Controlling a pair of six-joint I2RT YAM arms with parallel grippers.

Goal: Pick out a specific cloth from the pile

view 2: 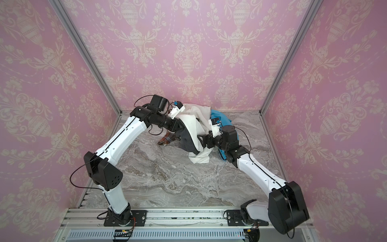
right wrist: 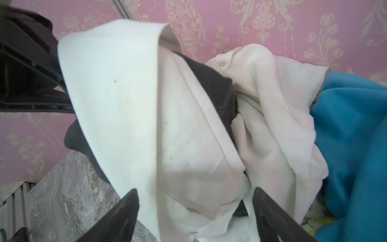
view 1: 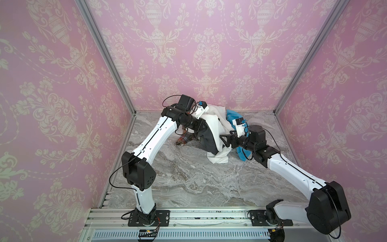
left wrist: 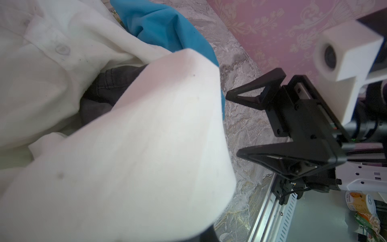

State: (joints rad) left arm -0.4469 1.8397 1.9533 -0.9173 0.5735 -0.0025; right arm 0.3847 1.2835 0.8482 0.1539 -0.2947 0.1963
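The pile [view 1: 222,117] lies at the back of the marble table. The cloth [view 1: 207,141], nearly black, hangs raised at the end of my left arm [view 1: 194,123], and a white sheet [view 1: 215,121] drapes over it. That sheet hides my left gripper's fingers; the gripper is shut on the cloth. The cloth's seams [left wrist: 113,83] show between white folds in the left wrist view. My right gripper [view 1: 223,140] [right wrist: 194,190] is open beside the raised bundle. A hanging fold of the white sheet [right wrist: 188,167] lies between its fingers [right wrist: 123,213].
A bright blue cloth [view 1: 230,117] [right wrist: 351,125] lies to the right of the white sheet. A red-brown plaid cloth [view 1: 184,140] sticks out at the left. Lemon-print fabric [right wrist: 318,226] peeks out under the blue. Pink walls enclose the table [view 1: 188,178]; a metal rail [view 1: 188,215] runs along the front.
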